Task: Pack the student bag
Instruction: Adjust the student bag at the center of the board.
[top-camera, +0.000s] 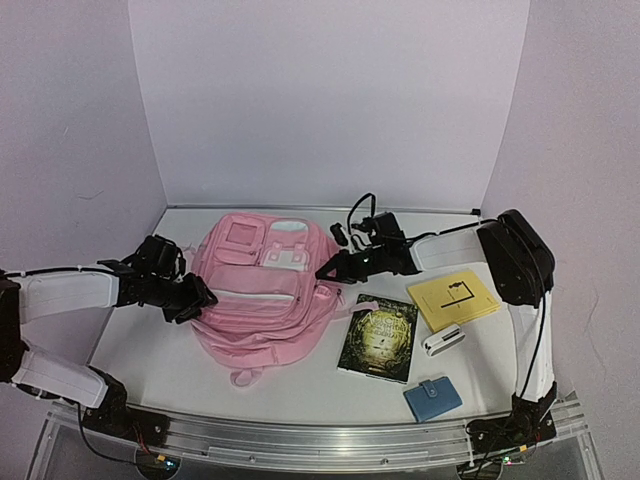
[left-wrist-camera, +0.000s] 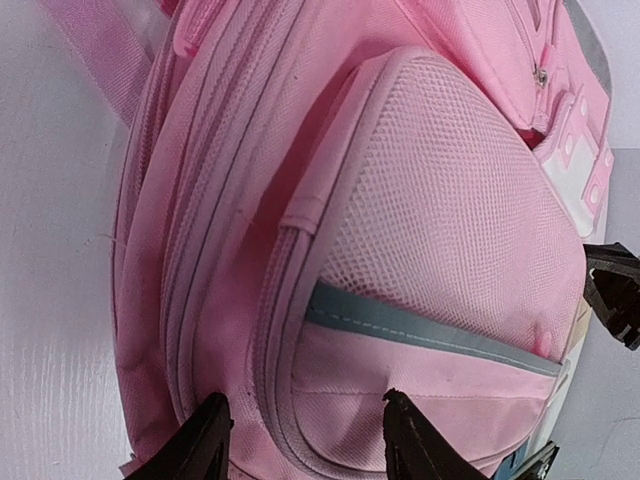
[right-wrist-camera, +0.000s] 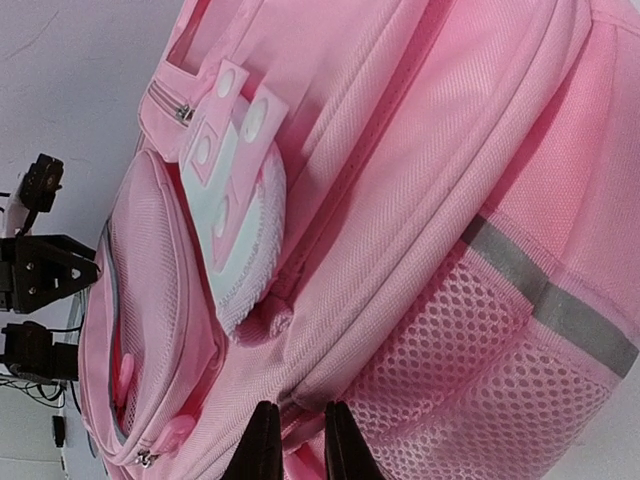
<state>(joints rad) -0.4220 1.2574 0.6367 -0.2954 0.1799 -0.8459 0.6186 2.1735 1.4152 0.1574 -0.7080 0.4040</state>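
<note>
Robot lab: white enclosure (top-camera: 320, 100), table (top-camera: 150, 340)

Top view: you look down from high behind the near edge over the whole table (top-camera: 300, 390). Wrist views: you look along each arm's jaws, close up, at opposite sides of the student bag (top-camera: 262, 290), shared by all three.

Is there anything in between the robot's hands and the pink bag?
No, nothing visible. The left gripper has open fingers at the left edge of the pink bag; the right gripper, fingers nearly together, seems to pinch fabric on its right. The book and wallet lie aside.
</note>
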